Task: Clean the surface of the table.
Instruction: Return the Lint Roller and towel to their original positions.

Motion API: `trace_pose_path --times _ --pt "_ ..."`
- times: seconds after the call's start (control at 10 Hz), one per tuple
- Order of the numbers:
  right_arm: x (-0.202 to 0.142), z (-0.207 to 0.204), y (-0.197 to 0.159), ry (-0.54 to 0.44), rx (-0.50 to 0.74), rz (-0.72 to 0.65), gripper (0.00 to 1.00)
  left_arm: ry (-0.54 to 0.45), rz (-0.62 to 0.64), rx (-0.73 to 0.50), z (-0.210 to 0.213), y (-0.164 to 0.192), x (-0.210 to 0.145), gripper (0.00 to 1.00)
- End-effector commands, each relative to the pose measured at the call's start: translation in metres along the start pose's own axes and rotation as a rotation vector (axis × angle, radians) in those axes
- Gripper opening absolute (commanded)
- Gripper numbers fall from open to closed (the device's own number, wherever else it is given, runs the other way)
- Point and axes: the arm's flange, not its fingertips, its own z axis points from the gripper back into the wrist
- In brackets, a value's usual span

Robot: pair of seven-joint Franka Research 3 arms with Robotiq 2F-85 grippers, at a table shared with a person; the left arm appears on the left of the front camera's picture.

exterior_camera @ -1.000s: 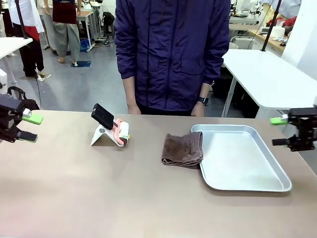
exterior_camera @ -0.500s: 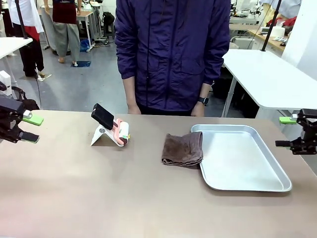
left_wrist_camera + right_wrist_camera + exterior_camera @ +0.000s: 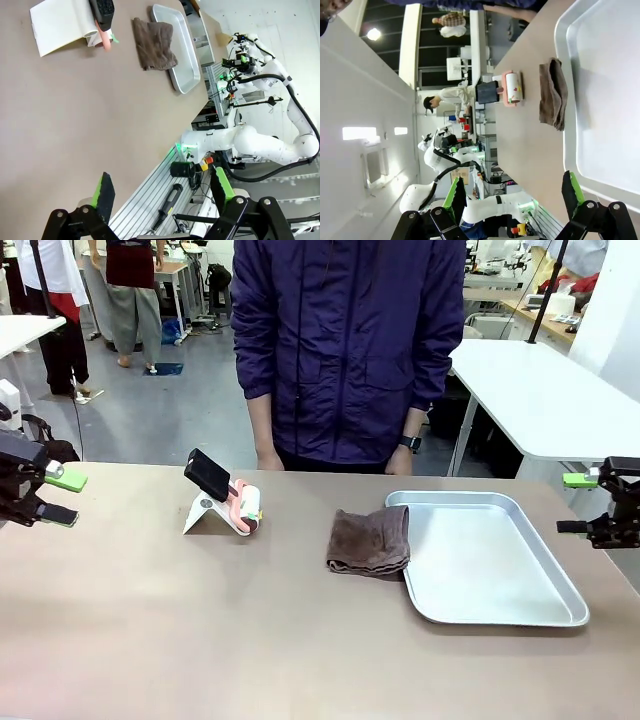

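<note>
Brownish table (image 3: 200, 630) spread across the foreground, brown cloth (image 3: 369, 541) lying against the silver tray (image 3: 500, 580), left gripper (image 3: 58, 497) open at the left edge, right gripper (image 3: 577, 504) open beside the tray, both empty

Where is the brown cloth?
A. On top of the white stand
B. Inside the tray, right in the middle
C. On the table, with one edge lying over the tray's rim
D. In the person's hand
C: the cloth lies on the table, its right edge over the tray's left rim.

No legible text, labels or nos. anywhere
</note>
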Motion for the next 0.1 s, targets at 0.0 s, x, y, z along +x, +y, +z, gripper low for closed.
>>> trace_pose_path --times 0.0 --pt "-0.0018 0.0006 0.0007 0.000 -0.012 0.013 1.00 -0.011 0.003 -0.010 -0.0050 -0.0023 -0.0076 1.00"
